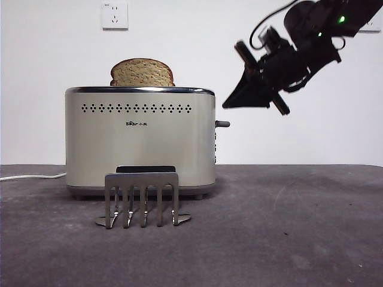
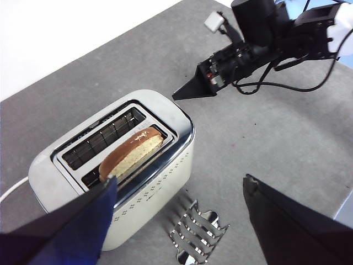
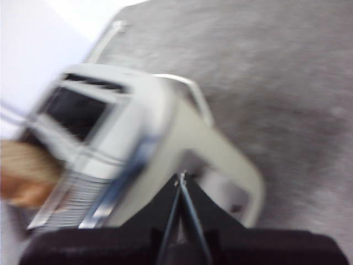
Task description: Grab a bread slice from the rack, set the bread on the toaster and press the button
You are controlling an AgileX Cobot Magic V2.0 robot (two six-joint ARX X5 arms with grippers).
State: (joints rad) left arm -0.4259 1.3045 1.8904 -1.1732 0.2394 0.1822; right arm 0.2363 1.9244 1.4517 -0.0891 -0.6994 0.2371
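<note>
**Bread in the toaster, right claw above the lever**

The right claw [image 1: 230, 104] hangs in the air beside the toaster's [image 1: 140, 140] upper end, its two jaws pressed together to a point, just above the short dark lever [image 1: 222, 124] and not touching it. The left claw [image 2: 176, 221] sits high over the table [image 1: 287, 227], jaws wide apart and holding nothing. The bread slice [image 1: 142, 73] stands upright in one toaster slot, its domed top showing. The steel rack [image 1: 142, 200] stands unloaded in front of the toaster.
</note>
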